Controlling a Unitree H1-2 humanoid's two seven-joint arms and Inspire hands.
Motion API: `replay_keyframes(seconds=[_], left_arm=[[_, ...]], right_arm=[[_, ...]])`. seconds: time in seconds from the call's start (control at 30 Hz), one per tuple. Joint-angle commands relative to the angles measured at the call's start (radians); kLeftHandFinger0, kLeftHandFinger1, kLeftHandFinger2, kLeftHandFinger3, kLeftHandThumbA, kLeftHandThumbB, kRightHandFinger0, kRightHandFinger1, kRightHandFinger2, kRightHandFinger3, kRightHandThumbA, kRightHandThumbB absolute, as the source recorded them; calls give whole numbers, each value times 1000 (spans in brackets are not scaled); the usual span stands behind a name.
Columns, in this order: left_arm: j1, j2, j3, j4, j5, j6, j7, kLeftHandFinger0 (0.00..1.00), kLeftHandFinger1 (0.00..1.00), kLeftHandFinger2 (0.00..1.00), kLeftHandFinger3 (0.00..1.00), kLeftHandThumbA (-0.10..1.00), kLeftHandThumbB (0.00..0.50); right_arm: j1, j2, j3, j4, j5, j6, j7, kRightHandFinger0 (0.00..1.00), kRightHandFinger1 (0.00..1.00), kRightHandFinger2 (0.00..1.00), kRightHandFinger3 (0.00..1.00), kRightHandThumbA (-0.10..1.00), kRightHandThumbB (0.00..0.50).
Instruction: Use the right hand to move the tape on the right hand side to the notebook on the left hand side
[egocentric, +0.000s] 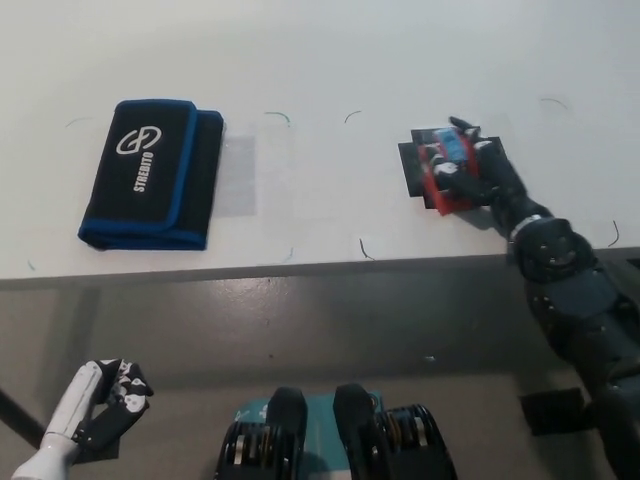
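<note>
The tape (442, 173), a red dispenser with a blue-and-white roll, is at the right of the white table (330, 70), partly over a dark square patch (412, 166). My black right hand (482, 174) comes in from the right, its fingers closed around the dispenser's right side and top. Whether the tape is off the surface I cannot tell. The notebook (150, 172), black with blue trim and a white logo, lies flat at the table's left, far from the hand. My white left hand (105, 405) rests at the lower left below the table edge, fingers curled on nothing.
The table's front edge (300, 268) runs across the middle of the picture, with grey floor below it. Small pen marks (362, 246) dot the white surface between notebook and tape.
</note>
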Motion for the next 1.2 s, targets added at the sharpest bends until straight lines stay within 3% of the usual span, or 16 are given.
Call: replay_keyframes(seconds=[0.0, 0.1, 0.23, 0.37, 0.47, 0.7, 0.8, 0.83, 0.97, 1.03, 1.1, 1.17], left_arm=[[-20, 14, 6, -7, 3, -57, 2, 159, 176, 275, 346, -100, 387], [-18, 10, 9, -23, -9, -28, -5, 117, 141, 256, 350, -100, 397], [-18, 8, 6, -28, -12, -19, -11, 6, 54, 202, 350, -100, 407], [-25, 8, 6, -26, -7, -25, -7, 0, 7, 164, 345, -100, 406], [-30, 9, 5, -29, -11, -25, -12, 22, 55, 185, 352, -100, 408], [-39, 16, -2, -33, 11, -24, -11, 88, 115, 227, 352, -100, 385], [-42, 16, -1, -45, 7, -6, -17, 85, 124, 238, 348, -100, 380], [-48, 16, -3, -42, 9, -8, -18, 137, 157, 259, 351, -100, 378], [-72, 15, -11, -28, 9, -24, -27, 160, 159, 251, 350, -100, 383], [-75, 17, -12, -29, 9, -24, -30, 151, 156, 253, 350, -100, 373], [-76, 19, -11, -33, 4, -23, -35, 66, 111, 237, 355, -100, 382], [-79, 22, -11, -36, 4, -21, -40, 68, 113, 240, 357, -100, 381]], right_arm=[[-66, 47, 33, 10, -26, 21, 4, 1000, 1000, 1000, 1000, 680, 500], [-68, 70, 33, 23, -13, 17, 7, 1000, 1000, 1000, 1000, 637, 500], [-68, 108, 43, 41, -13, 18, 18, 1000, 1000, 1000, 1000, 660, 500], [-74, 136, 51, 52, -19, 17, 12, 1000, 1000, 1000, 1000, 664, 500], [-81, 164, 79, 60, -43, 18, -13, 1000, 1000, 1000, 1000, 792, 500], [-85, 224, 77, 65, -11, 5, 1, 1000, 1000, 1000, 1000, 762, 500], [-87, 249, 104, 64, -39, 17, -31, 1000, 1000, 1000, 1000, 809, 500], [-86, 260, 98, 60, -28, 22, -24, 1000, 1000, 1000, 1000, 774, 500], [-86, 280, 100, 59, -28, 12, -30, 1000, 1000, 1000, 1000, 740, 500], [-87, 291, 104, 60, -31, 11, -34, 1000, 1000, 1000, 1000, 731, 500], [-92, 309, 116, 63, -41, 23, -36, 1000, 1000, 1000, 1000, 764, 500], [-95, 319, 121, 63, -41, 28, -38, 1000, 1000, 1000, 1000, 792, 500]])
